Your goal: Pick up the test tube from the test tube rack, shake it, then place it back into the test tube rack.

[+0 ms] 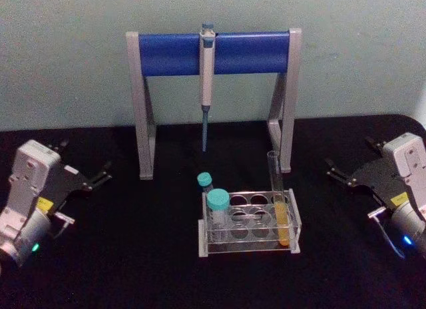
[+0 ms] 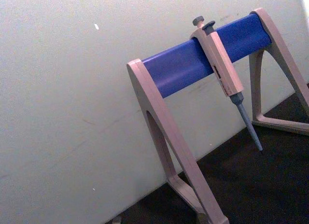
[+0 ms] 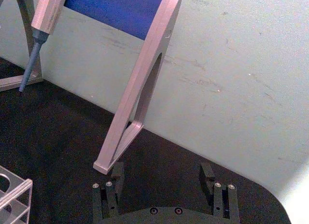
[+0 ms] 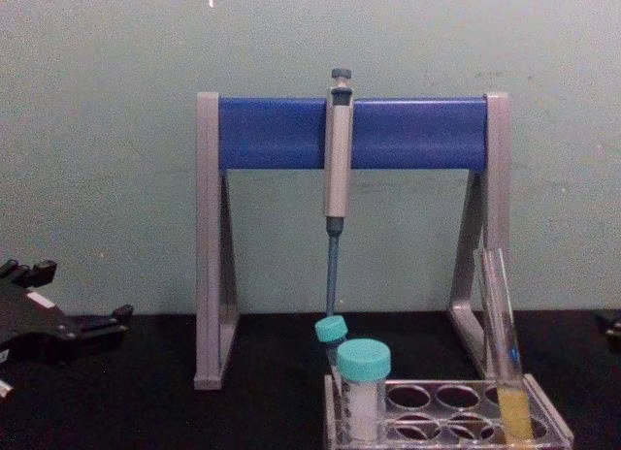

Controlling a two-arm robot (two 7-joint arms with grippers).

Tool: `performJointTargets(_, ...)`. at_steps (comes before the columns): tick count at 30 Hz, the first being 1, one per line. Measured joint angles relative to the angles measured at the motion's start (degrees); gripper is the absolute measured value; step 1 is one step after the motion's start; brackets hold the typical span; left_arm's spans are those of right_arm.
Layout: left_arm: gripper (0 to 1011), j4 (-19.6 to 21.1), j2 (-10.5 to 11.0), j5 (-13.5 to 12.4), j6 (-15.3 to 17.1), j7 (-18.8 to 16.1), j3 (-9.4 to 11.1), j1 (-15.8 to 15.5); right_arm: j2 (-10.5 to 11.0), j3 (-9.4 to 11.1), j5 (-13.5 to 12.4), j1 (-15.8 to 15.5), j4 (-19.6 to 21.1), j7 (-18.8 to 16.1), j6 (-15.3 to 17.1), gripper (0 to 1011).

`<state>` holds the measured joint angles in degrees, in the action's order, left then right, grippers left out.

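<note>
The test tube (image 1: 278,189) stands upright in the right front hole of the clear test tube rack (image 1: 256,236), with yellow liquid in its lower part. From the chest, the test tube (image 4: 505,343) rises well above the rack (image 4: 558,426). My left gripper (image 1: 83,159) hovers open above the black table far to the left, also at the left gripper (image 4: 82,293). My right gripper (image 1: 351,157) sits open far to the right; in its wrist view the right gripper (image 3: 161,173) has nothing between its fingers and a rack corner (image 3: 14,195) shows.
Two teal-capped tubes (image 1: 217,201) (image 1: 204,180) stand in the rack's left side. Behind the rack is a grey-and-blue pipette stand (image 1: 180,52) with a grey pipette (image 1: 207,89) hanging from its bar. A pale wall closes the back.
</note>
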<state>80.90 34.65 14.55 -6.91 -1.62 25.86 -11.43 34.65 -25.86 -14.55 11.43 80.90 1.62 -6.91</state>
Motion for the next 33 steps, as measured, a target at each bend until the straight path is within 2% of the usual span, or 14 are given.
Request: performJointTargets(33, 1001, 0.0, 0.0, 0.0, 0.0, 0.0, 0.0, 0.0, 0.0, 0.0, 0.0, 0.0, 0.0, 0.0, 0.0, 1000)
